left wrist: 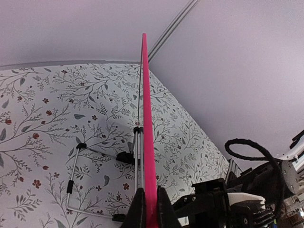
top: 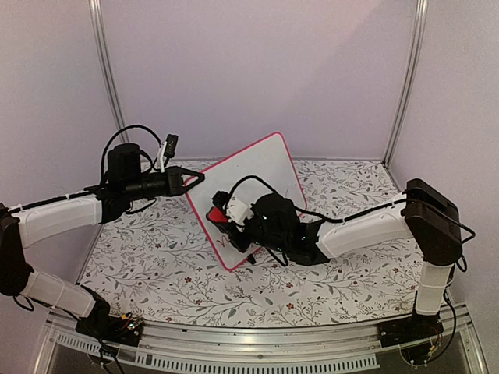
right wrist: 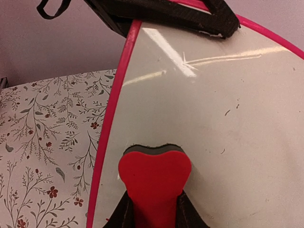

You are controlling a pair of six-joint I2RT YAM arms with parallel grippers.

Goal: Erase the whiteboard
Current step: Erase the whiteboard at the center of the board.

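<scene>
- Left hand (top: 193, 181) is clenching on the board's (top: 265, 167) left corner, jaws pinching the pink frame from both sides. In its wrist view the fingers (left wrist: 137, 211) are squeezing the frame edge-on at the bottom of the shot.
- Right hand (right wrist: 154, 211) is grasping a red eraser (right wrist: 154, 173), fingers closing on its narrow stem.
- Eraser is pressing against the board face just inside the frame, its dark felt layer touching the white.
- Board is being held up at a tilt over the middle of the surface (top: 156, 265). One corner is pointing up toward the back wall and the lowest corner is sitting down by the surface. Whether that corner is touching, cannot tell.
- Board face is looking nearly clean in the right wrist view: a few tiny dark flecks are showing right of the eraser, and streaks of glare are running across the upper part.
- Wire stand (left wrist: 73, 183) is showing behind the board in the left wrist view, thin metal legs with black sleeves spreading out over the surface. It is meeting the board's back partway up the frame.
- Surface is carrying a floral print, grey leaves and small red flowers on white.
- Arms are reaching in from opposite sides, the right one with its wrist low in front of the board.
- Black cables are looping over both wrists.
</scene>
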